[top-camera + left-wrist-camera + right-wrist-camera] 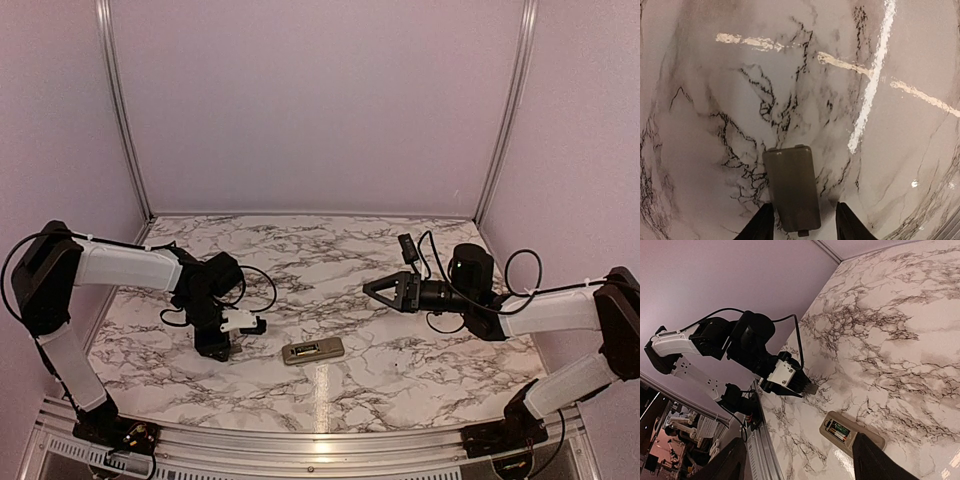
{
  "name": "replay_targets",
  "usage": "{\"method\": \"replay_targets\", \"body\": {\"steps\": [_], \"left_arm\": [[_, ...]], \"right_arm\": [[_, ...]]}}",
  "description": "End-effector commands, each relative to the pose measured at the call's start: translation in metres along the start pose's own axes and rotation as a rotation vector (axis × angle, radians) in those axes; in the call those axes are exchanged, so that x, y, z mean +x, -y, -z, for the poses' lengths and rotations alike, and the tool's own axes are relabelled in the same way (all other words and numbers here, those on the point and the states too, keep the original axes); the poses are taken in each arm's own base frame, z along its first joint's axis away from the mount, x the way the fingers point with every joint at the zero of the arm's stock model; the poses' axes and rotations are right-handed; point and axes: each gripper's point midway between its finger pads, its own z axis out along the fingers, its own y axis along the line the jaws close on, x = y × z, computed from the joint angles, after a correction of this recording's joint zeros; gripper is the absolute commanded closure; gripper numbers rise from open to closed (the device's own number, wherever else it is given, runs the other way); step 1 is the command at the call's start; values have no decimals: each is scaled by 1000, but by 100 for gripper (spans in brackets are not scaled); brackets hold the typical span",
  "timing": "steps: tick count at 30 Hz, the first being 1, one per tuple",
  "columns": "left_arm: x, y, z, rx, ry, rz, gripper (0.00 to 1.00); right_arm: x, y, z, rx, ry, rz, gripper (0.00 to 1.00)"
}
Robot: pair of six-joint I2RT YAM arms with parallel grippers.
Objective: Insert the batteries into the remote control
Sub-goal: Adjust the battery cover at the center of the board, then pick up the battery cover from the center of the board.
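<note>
I see the remote control (pixel 313 351) lying on the table (pixel 400 240) near the front edge, about midway between the two arms, with batteries (pixel 837 430) in its recess. Left of it, the left gripper (pixel 215 350) points down, and the battery cover (pixel 791 187) lies flat between its parted fingers. The right gripper (pixel 372 288) hangs right of and behind the remote, fingers apart

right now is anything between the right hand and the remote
Nothing visible. Only bare marble table lies between the right hand and the remote control; the left hand sits off to the remote's other side.
</note>
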Motion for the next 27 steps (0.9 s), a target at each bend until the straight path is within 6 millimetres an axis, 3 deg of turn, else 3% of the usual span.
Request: {"method": "replay_targets", "body": {"steps": [1,10,18,27], "left_arm": [[3,-5,1,-40,-6,23,57],[-20,-11,16,-84,30,44,75],[-61,-1,49,-113,114,74,80],[-125,21,80,-138,212,72,83]], "right_arm": [[-9,-5,0,-17,18,18,29],[-11,-6,-2,-12,9,24,29],[-6,1,-3,10,-9,8,29],[6,16,-5,59,-59,-11,30]]}}
